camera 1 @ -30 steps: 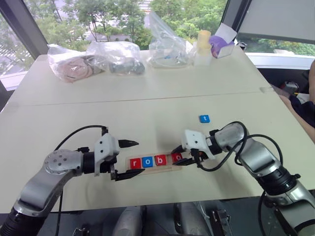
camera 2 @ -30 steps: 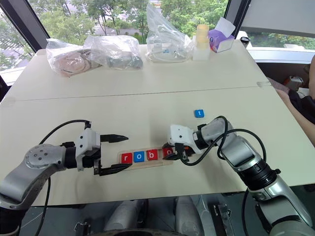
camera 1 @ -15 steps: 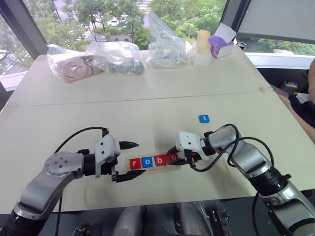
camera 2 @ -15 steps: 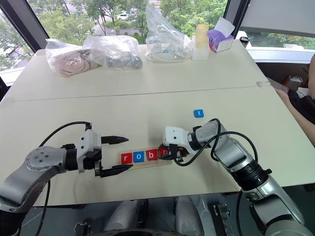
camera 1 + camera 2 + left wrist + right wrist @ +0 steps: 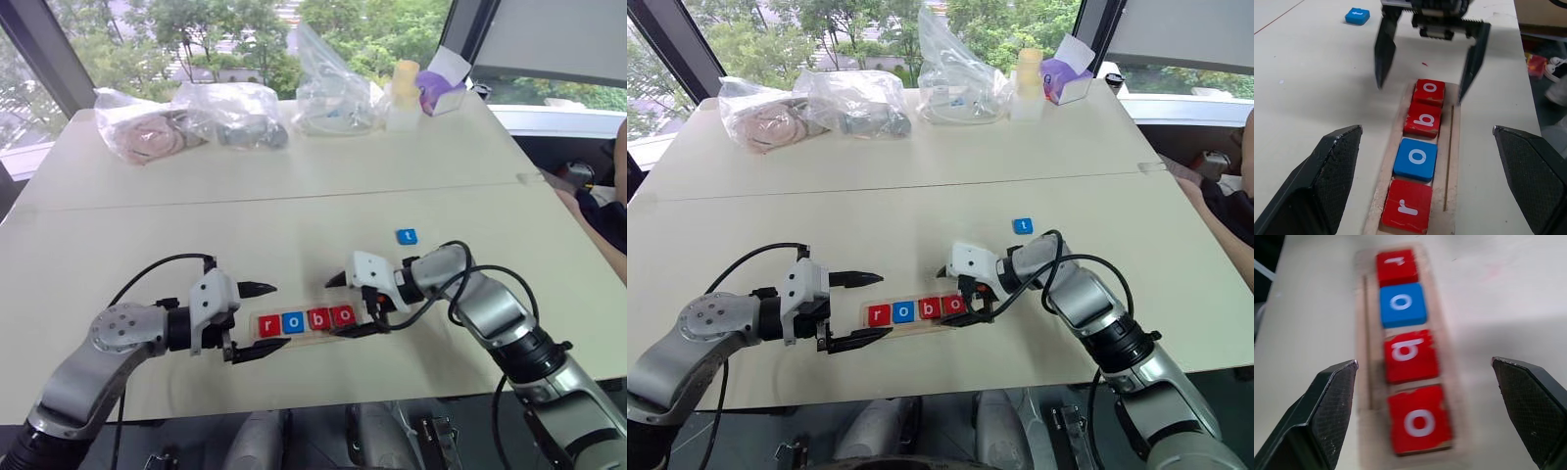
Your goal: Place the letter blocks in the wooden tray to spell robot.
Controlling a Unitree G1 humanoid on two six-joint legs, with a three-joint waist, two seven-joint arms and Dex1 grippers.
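While the wooden tray (image 5: 306, 323) near the table's front edge holds r, o, b, o along its length, the blue t block (image 5: 407, 236) lies beyond it, nearer the right gripper (image 5: 345, 305), whose jaws, pinching the red o (image 5: 343, 315) a second ago, now stand spread; left gripper (image 5: 257, 320) spread too

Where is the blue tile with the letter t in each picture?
Left eye view: the blue t tile lies alone on the table, beyond the right gripper.
Right eye view: the same spot, beyond that gripper.
Left wrist view: on the table past the wooden tray, near the picture's far corner.
Right wrist view: not in it.
Shared landmark: the tray's row r, o, b, o.
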